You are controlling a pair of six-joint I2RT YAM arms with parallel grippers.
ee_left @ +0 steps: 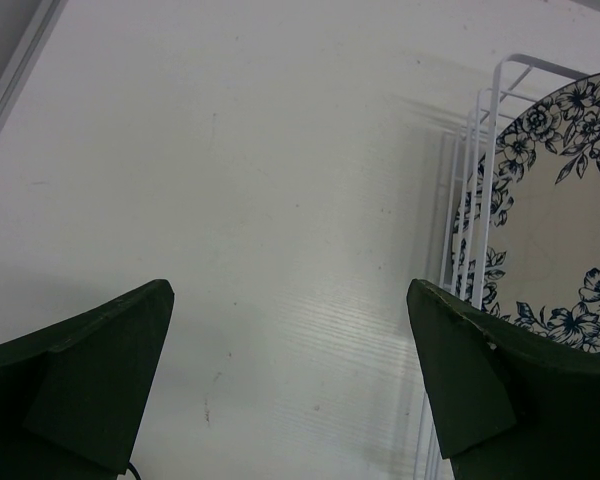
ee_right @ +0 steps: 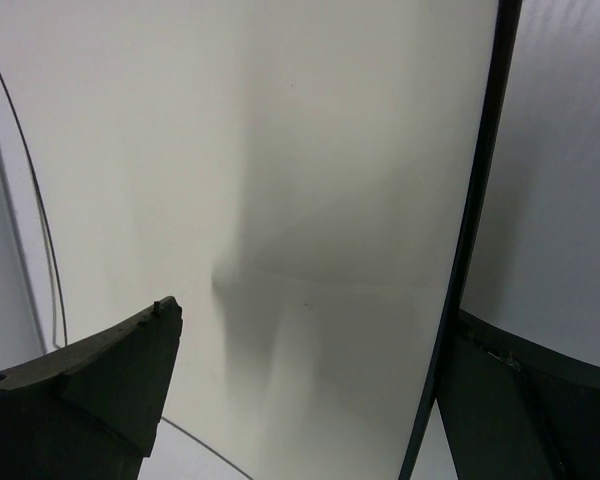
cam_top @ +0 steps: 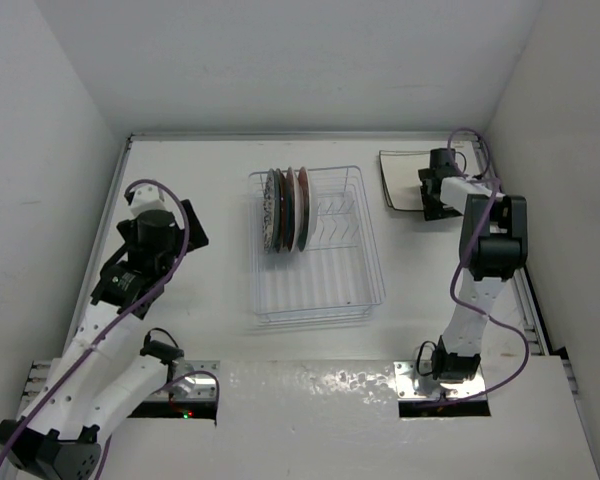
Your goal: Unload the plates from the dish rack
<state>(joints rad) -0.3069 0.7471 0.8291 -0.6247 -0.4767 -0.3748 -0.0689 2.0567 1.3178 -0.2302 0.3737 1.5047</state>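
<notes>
The dish rack (cam_top: 365, 290) stands mid-table. About five round plates stand upright at its far left end, among them white floral (cam_top: 271, 210), dark teal (cam_top: 288, 208) and red-and-teal (cam_top: 302, 205). A square white plate (cam_top: 400, 175) with a dark edge lies flat at the far right. My right gripper (cam_top: 427, 193) is open over its right edge. In the right wrist view (ee_right: 315, 310) the white plate face (ee_right: 280, 150) fills the gap between the jaws. My left gripper (cam_top: 192, 228) is open and empty left of the rack. The left wrist view (ee_left: 288, 290) shows the floral plate (ee_left: 550, 240) behind the rack wire (ee_left: 477, 180).
White walls close in the table on the left, far and right sides. Bare white tabletop (ee_left: 230, 180) lies under the left gripper. A thin dark curved line (ee_right: 30, 200) runs along the left of the right wrist view; I cannot tell what it is.
</notes>
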